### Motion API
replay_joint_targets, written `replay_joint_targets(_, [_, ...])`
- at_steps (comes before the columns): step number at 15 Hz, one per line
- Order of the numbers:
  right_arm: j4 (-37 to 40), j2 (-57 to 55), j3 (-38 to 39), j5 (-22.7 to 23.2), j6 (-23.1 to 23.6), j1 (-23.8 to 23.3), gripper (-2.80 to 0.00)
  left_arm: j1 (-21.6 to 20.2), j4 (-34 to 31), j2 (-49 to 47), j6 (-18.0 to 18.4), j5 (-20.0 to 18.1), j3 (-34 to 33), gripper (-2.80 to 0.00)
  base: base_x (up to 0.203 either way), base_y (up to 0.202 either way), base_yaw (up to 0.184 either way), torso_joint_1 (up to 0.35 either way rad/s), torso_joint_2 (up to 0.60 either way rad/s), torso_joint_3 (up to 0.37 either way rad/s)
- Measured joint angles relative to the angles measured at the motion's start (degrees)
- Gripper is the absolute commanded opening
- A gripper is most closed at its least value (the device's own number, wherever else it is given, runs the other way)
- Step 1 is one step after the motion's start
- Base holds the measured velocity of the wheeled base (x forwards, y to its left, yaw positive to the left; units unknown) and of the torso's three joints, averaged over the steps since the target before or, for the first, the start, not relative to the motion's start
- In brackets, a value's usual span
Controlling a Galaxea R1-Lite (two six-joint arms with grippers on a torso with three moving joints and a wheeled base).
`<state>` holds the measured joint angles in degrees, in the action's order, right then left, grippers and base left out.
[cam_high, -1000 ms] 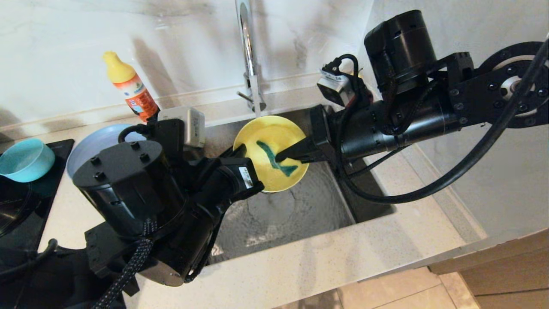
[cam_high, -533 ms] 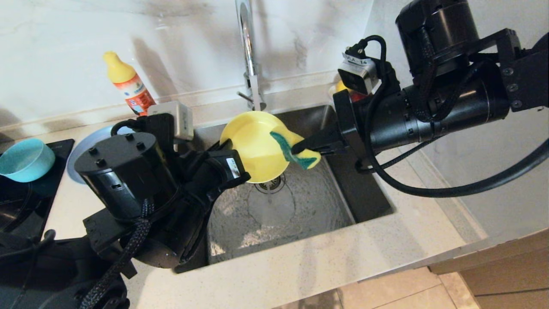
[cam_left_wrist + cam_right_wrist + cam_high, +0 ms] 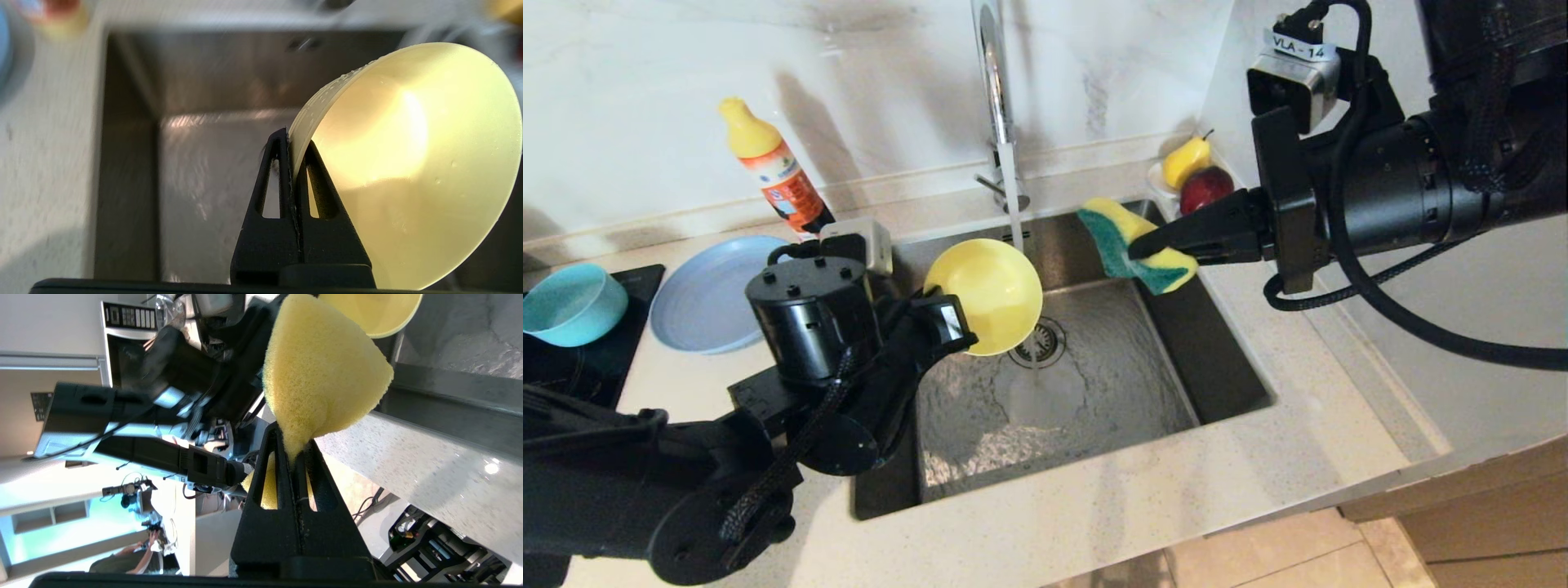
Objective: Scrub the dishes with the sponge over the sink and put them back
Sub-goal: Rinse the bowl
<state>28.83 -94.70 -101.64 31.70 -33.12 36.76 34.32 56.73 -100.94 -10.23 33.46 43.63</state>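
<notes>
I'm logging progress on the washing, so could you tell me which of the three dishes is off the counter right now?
The pale yellow bowl: the left gripper pinches its rim, holding it tilted over the sink. The teal bowl and grey-blue plate rest at the left.

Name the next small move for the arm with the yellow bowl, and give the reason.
Probably swing the left hand toward the running faucet to rinse the yellow bowl. The sponge, clamped in the right hand, is off the bowl at the sink edge, so scrubbing looks finished.
</notes>
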Motion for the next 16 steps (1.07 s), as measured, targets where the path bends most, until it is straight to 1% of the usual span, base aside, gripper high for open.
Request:
replay_joint_targets(1, [-0.2,0.8,1.0,0.0,0.0,-0.7,-2.8,-1.1,-3.4,-0.9,-2.5,-0.2,1.6,-2.8,0.0,0.0,0.0,0.0,0.0,0.0])
replay_joint_targets(3, [-0.6,2.3,3.3,0.1,0.4,-2.2,-2.8,-3.5,-12.8,-2.8,-9.2,-1.3,6.6,-2.8,0.0,0.0,0.0,0.0,0.0,0.0])
replay_joint_targets(6, [-0.8,4.1,6.8,0.4,1.1,-3.8,-2.8,-6.7,-27.3,-5.6,-19.9,-6.4,15.3,-2.8,0.0,0.0,0.0,0.0,0.0,0.0])
replay_joint_targets(7, [-1.4,4.6,7.9,0.4,1.1,-4.3,-2.8,-7.5,-31.0,-6.7,-22.6,-7.5,17.7,-2.8,0.0,0.0,0.0,0.0,0.0,0.0])
replay_joint_targets(8, [-2.5,5.1,9.0,0.5,1.1,-4.6,-2.8,-7.9,-33.5,-7.9,-24.0,-8.0,19.9,-2.8,0.0,0.0,0.0,0.0,0.0,0.0])
replay_joint_targets(11, [-5.3,6.2,11.7,0.5,1.1,-5.2,-2.8,-8.4,-37.5,-10.9,-25.8,-8.7,26.4,-2.8,0.0,0.0,0.0,0.0,0.0,0.0])
replay_joint_targets(14, [-5.4,6.8,13.1,0.5,1.1,-5.3,-2.8,-8.6,-42.6,-13.4,-29.4,-12.1,33.3,-2.8,0.0,0.0,0.0,0.0,0.0,0.0])
replay_joint_targets(16, [-5.5,7.1,13.9,0.6,1.1,-5.3,-2.8,-8.6,-46.4,-15.6,-31.9,-13.5,38.3,-2.8,0.0,0.0,0.0,0.0,0.0,0.0])
